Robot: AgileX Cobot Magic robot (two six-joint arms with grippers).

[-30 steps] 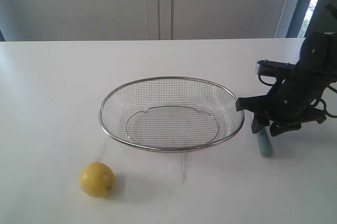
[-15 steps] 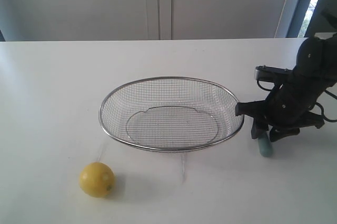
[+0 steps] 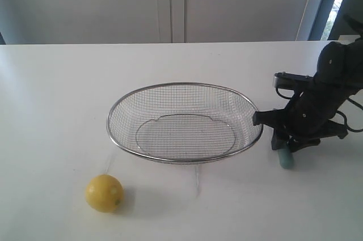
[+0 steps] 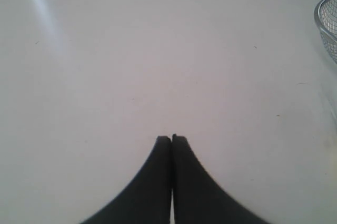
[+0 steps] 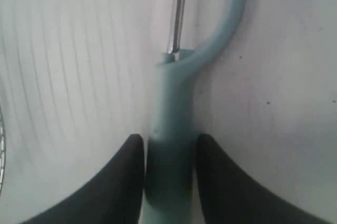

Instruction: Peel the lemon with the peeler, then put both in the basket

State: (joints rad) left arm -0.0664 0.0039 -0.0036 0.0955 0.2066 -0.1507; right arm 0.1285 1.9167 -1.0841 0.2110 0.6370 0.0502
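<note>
The yellow lemon [image 3: 104, 193] rests on the white table in front of the basket's left end. The silver wire-mesh basket [image 3: 170, 160] stands in the middle with nothing in it. The teal peeler [image 3: 285, 159] lies on the table just right of the basket. My right gripper [image 3: 285, 146] is down over it. In the right wrist view the two fingers stand on either side of the peeler's handle [image 5: 171, 108], with the hooked head and blade beyond them, and the right gripper [image 5: 169, 142] is still closing, not yet shut on it. My left gripper [image 4: 171, 138] is shut, holding nothing, above bare table.
The basket's rim [image 4: 321, 18] shows at the edge of the left wrist view. The table's far edge meets a pale wall. A cable trails from the right arm [image 3: 334, 82] near the table's right side.
The right arm has sunk a little and shifted slightly onto the peeler, covering more of its handle. The lemon and basket have stayed put.
</note>
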